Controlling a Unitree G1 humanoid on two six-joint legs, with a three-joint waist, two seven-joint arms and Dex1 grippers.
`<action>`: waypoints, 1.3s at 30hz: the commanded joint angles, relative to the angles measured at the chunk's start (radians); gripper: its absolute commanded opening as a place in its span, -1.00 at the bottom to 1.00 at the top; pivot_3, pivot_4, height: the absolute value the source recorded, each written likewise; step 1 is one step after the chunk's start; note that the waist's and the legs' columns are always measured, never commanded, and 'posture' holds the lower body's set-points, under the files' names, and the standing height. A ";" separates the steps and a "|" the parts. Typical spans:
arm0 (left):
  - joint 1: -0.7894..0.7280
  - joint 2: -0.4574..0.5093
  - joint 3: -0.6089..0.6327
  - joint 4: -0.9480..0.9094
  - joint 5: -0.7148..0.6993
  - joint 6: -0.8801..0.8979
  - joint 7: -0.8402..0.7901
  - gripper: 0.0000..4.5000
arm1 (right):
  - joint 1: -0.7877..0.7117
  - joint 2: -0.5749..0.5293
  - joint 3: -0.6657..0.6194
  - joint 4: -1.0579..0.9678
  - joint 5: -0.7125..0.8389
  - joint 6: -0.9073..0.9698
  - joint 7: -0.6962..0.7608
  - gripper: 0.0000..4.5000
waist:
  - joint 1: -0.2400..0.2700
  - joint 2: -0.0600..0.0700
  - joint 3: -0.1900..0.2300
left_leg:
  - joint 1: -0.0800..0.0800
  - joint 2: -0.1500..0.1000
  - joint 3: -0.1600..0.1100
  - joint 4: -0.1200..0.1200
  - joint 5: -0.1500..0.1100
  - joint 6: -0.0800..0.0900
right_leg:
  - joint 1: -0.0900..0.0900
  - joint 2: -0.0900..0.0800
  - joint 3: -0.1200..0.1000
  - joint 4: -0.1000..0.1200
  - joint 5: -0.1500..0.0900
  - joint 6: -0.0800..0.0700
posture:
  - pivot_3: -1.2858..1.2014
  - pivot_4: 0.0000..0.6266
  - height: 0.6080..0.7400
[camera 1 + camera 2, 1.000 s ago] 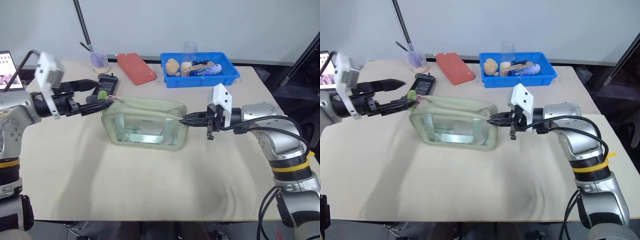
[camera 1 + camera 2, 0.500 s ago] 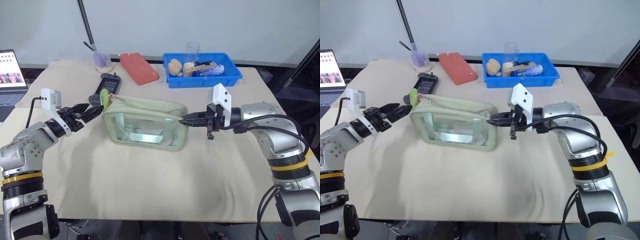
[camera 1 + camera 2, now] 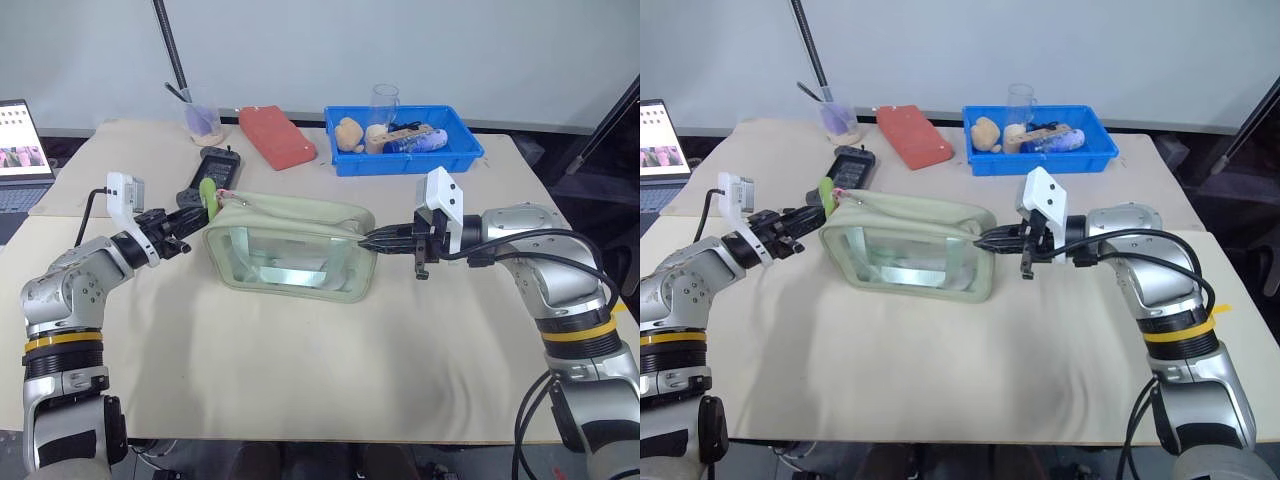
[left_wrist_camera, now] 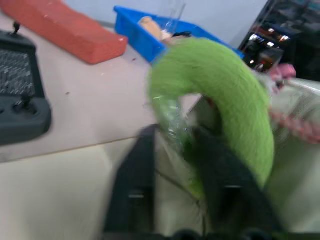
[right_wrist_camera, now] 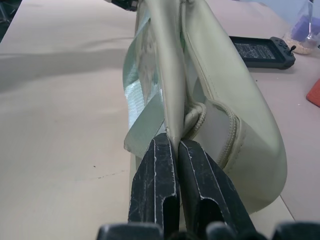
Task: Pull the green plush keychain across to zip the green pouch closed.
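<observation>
The green pouch (image 3: 290,246) is seen lying near the middle of the cloth-covered table (image 3: 300,380), its clear window side turned toward the camera and its top edge still gaping along most of its length. The green plush keychain (image 3: 207,192) is found at the pouch's left end, standing up just above the corner, with a thin pink loop running from it to the zipper.

The left gripper (image 3: 190,218) is held level at that same left end. In the left wrist view its fingers (image 4: 137,190) are pressed close together with the keychain (image 4: 225,105) directly in front of them; the picture is blurred there, so it appears, rather than is certain, that the charm's lower end is pinched between them.

The right gripper (image 3: 372,240) is placed at the pouch's right end. In the right wrist view its two black fingers (image 5: 155,185) are clamped tightly on a fold of the pouch's end fabric (image 5: 172,115), beside the zipper seam.

Behind the pouch, a black remote-like device (image 3: 215,166), a red flat case (image 3: 277,136) and a blue bin (image 3: 404,140) holding small items are set well apart from it, and a laptop (image 3: 22,140) is seen at the far left edge.
</observation>
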 commanded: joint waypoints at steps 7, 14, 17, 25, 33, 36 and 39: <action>-0.059 0.040 0.053 0.007 -0.020 -0.020 0.012 -0.99 | -0.008 -0.013 -0.039 -0.027 0.005 -0.016 -0.006 -1.00 | -0.001 0.000 0.000 | 0.000 0.000 0.000 0.000 0.000 0.000 | 0.000 0.000 0.000 0.000 0.000 0.000 | 0.03 -0.52 1.00; -0.178 0.064 0.009 -0.132 -0.084 0.031 -0.029 -0.99 | -0.014 -0.008 -0.038 -0.018 -0.001 -0.021 -0.013 -1.00 | 0.001 0.000 0.000 | 0.000 0.000 0.000 0.000 0.000 0.000 | 0.000 0.000 0.000 -0.001 0.000 0.000 | 0.03 -0.52 1.00; -0.196 0.055 -0.083 -0.230 -0.068 0.046 -0.063 -0.99 | -0.018 0.001 -0.031 -0.009 -0.006 -0.028 -0.017 -1.00 | 0.002 0.000 0.000 | -0.001 -0.001 0.000 0.000 0.000 0.000 | 0.000 -0.001 0.000 -0.001 0.000 0.000 | 0.03 -0.52 1.00; -0.179 0.070 -0.261 -0.281 0.034 -0.020 -0.152 -0.86 | -0.017 0.016 -0.027 -0.022 -0.004 -0.022 -0.030 -1.00 | -0.007 0.000 0.000 | 0.000 0.000 0.000 0.000 0.000 0.000 | 0.000 0.000 0.000 0.000 0.000 0.000 | 0.03 -0.52 1.00; -0.207 0.127 -0.252 -0.238 0.061 -0.035 -0.226 0.71 | -0.004 0.017 -0.032 -0.037 -0.006 -0.017 -0.044 -1.00 | -0.005 0.000 0.000 | 0.000 0.000 0.000 0.000 0.000 0.000 | 0.000 0.000 0.001 0.000 -0.001 0.000 | 0.03 -0.52 1.00; -0.212 0.186 -0.218 -0.243 0.046 -0.013 -0.256 0.97 | -0.002 0.013 -0.034 -0.039 -0.006 -0.016 -0.046 -1.00 | -0.006 0.000 0.000 | 0.000 0.000 0.000 0.000 0.000 0.000 | 0.000 0.000 0.001 0.000 -0.001 0.000 | 0.03 -0.52 1.00; -0.163 0.279 -0.192 -0.303 0.028 0.022 -0.310 0.97 | -0.003 0.008 -0.035 -0.038 -0.005 -0.016 -0.045 -1.00 | -0.008 0.000 0.000 | 0.000 0.000 0.000 -0.001 0.000 0.000 | -0.001 0.001 0.001 0.000 -0.001 0.000 | 0.03 -0.52 1.00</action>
